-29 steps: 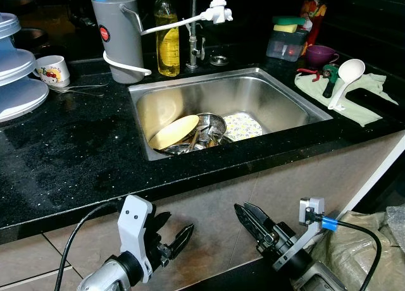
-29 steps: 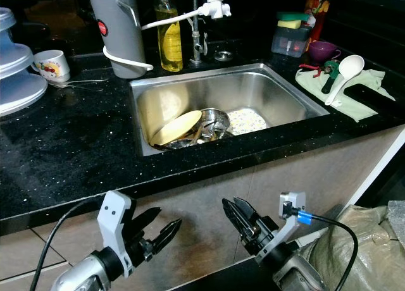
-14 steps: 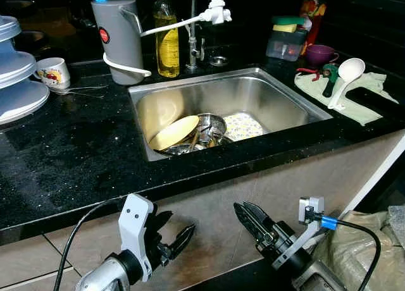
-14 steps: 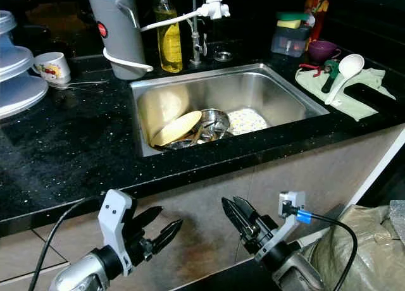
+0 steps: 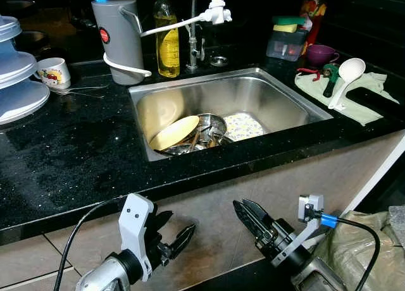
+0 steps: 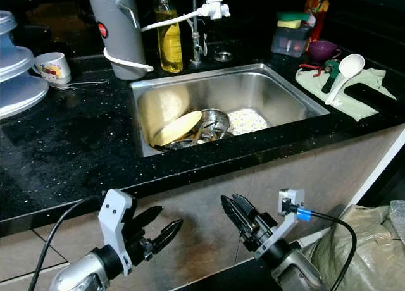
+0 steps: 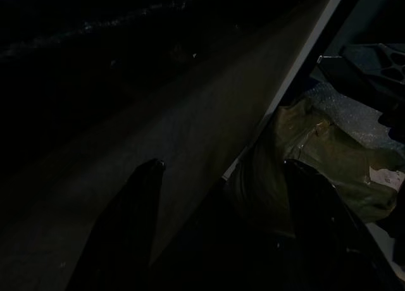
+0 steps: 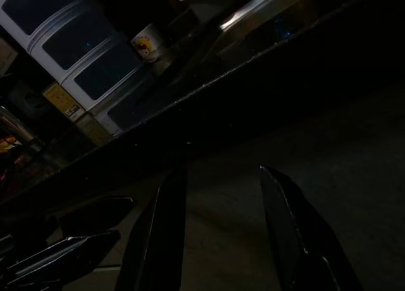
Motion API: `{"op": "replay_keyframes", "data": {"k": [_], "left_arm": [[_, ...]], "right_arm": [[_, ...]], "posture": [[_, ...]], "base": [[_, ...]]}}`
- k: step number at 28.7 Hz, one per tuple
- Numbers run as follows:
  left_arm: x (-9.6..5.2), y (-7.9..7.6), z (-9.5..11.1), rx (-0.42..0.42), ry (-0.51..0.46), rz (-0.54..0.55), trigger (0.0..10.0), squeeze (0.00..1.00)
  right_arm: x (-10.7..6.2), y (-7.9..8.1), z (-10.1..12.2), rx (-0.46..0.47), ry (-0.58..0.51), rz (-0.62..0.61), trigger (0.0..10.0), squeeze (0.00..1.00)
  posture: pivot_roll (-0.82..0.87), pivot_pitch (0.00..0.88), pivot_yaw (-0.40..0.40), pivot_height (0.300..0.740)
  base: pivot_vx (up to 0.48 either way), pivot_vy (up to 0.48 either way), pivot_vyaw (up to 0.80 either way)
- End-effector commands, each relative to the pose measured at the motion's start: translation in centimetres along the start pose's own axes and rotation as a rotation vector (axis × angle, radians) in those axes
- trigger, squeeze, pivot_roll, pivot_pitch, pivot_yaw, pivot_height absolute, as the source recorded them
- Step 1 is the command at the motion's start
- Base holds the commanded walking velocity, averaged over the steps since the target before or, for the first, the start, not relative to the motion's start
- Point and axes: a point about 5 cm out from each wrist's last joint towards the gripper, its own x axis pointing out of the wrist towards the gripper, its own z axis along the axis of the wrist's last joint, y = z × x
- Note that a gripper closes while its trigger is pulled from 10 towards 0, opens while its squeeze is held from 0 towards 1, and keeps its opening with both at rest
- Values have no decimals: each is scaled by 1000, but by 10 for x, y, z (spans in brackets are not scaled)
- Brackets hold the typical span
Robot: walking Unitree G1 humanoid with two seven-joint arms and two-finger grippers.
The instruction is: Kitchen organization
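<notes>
I see both arms low at the bottom of the frame, below the front edge of the black table (image 5: 76, 152). My left pincer (image 5: 176, 236) is released, its fingers spread and empty; my right pincer (image 5: 243, 210) also holds nothing, with a narrower gap showing between its fingers in the right wrist view. In the centre of the frame the steel sink (image 5: 278, 98) holds a yellow plate (image 5: 174, 132) leaning against a metal bowl (image 5: 212, 123), beside a patterned plate (image 5: 243, 126). Behind it, at upper centre, stand a grey jug (image 5: 119, 38) and a yellow soap bottle (image 5: 167, 41). A white ladle (image 5: 345, 76) lies on a green cloth (image 5: 367, 101) at upper right, a mug (image 5: 54, 71) at upper left
</notes>
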Motion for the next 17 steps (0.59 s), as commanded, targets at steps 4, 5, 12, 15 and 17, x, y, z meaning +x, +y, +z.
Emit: {"op": "replay_keyframes", "data": {"k": [4, 5, 12, 15, 17], "left_arm": [[0, 3, -2, -11, 16, -2, 10000, 0], [0, 3, -2, -11, 16, -2, 10000, 0], [1, 3, -2, -12, 14, -4, 10000, 0], [1, 3, -2, -13, 15, -4, 10000, 0], [1, 3, -2, -13, 15, -4, 10000, 0]], "right_arm": [[2, 1, -1, 15, -8, 12, 10000, 0], [2, 1, -1, 15, -8, 12, 10000, 0], [2, 0, -1, 15, -5, 15, 10000, 0], [2, 0, -1, 16, -3, 16, 10000, 0], [2, 0, -1, 17, -2, 17, 10000, 0]], "posture": [[-122, 0, 10, 740], [-122, 0, 10, 740], [-123, 0, 9, 740], [-121, 0, 7, 740], [-121, 0, 6, 740]], "base": [[0, 0, 0], [0, 0, 0], [0, 0, 0], [0, 0, 0], [0, 0, 0]]}}
